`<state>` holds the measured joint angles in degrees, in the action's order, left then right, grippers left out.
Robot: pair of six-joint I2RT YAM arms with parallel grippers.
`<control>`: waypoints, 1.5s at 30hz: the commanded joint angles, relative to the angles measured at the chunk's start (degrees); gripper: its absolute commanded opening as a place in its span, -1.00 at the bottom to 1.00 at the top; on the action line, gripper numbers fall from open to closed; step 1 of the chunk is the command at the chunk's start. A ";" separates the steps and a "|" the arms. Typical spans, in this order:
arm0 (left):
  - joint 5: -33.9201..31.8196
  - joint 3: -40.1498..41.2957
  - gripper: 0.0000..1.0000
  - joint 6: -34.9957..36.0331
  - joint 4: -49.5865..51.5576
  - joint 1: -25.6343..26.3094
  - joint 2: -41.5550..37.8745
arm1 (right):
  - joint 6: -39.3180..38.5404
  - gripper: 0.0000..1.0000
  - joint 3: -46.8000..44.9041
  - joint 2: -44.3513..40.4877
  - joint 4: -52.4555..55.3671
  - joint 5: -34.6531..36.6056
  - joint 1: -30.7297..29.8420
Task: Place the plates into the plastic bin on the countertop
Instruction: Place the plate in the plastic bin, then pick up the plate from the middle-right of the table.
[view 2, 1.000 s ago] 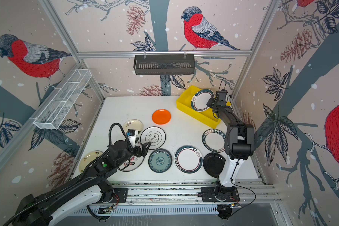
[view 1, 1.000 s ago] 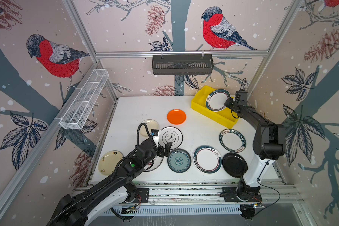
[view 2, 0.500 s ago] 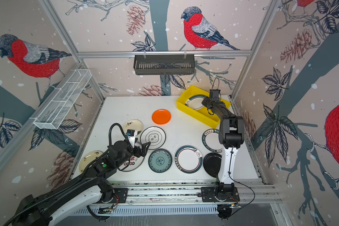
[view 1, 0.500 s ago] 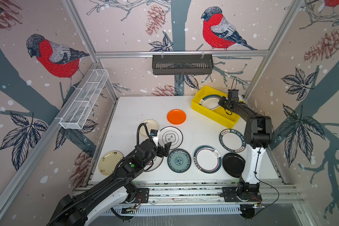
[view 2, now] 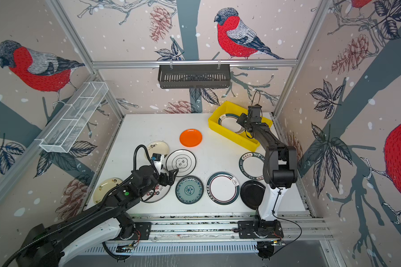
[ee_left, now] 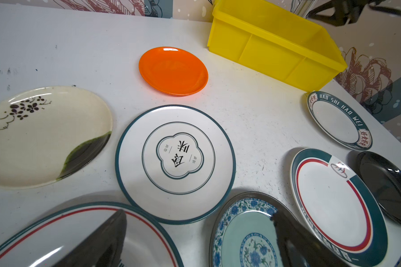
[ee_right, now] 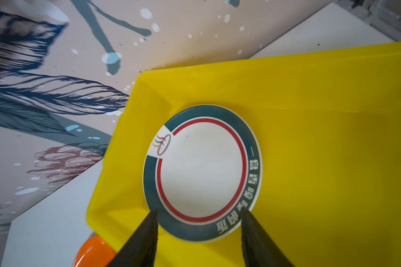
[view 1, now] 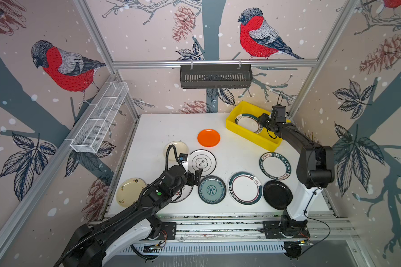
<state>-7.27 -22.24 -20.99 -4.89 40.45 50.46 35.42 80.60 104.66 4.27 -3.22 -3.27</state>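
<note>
The yellow plastic bin (view 1: 252,136) stands at the back right of the white countertop (view 1: 167,124). One green-rimmed plate (ee_right: 202,171) lies flat inside it. My right gripper (ee_right: 198,211) hangs open just above that plate's edge, fingers apart and off it; a top view shows it over the bin (view 1: 263,120). Several plates lie on the countertop: orange (view 1: 208,137), cream floral (view 1: 175,150), white with characters (ee_left: 175,161), teal-patterned (view 1: 211,190), green-rimmed (view 1: 245,187), black (view 1: 277,194). My left gripper (view 1: 195,176) hovers open and empty over the front-left plates.
A black slatted basket (view 1: 215,76) hangs on the back rail. A long white wire-mesh basket (view 1: 100,118) is fixed to the left wall. A lettered plate (view 1: 275,165) lies by the right arm's base, a cream plate (view 1: 130,191) at the front left corner.
The right gripper lowered the green-rimmed plate from tilted above the bin to flat inside it, then opened and let it go. The left arm has not moved.
</note>
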 commanded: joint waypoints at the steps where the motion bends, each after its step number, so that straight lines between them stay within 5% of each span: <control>1: 0.50 -1.27 0.96 -1.18 -1.70 -0.02 2.22 | -1.42 0.16 -5.52 -6.40 -2.22 2.57 0.10; 13: 3.49 -7.07 0.96 -4.19 -3.14 -0.01 10.79 | -4.39 0.25 -26.22 -32.42 4.29 -7.01 -1.22; 25: 11.49 -9.06 0.96 -5.94 -9.93 1.40 16.54 | -4.57 0.41 -46.76 -54.56 14.94 -0.54 -0.91; 38: 13.34 -20.04 0.96 -5.17 -10.97 8.93 31.77 | -2.97 0.44 -53.67 -56.43 15.99 -15.35 -0.58; 45: 14.33 -20.41 0.93 -3.94 -8.80 9.56 35.41 | 0.57 0.42 -56.40 -58.05 16.97 -15.38 -6.37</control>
<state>6.22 -41.89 -25.98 -13.82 49.74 84.88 33.28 24.73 47.18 21.08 -18.02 -7.51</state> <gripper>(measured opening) 0.962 0.714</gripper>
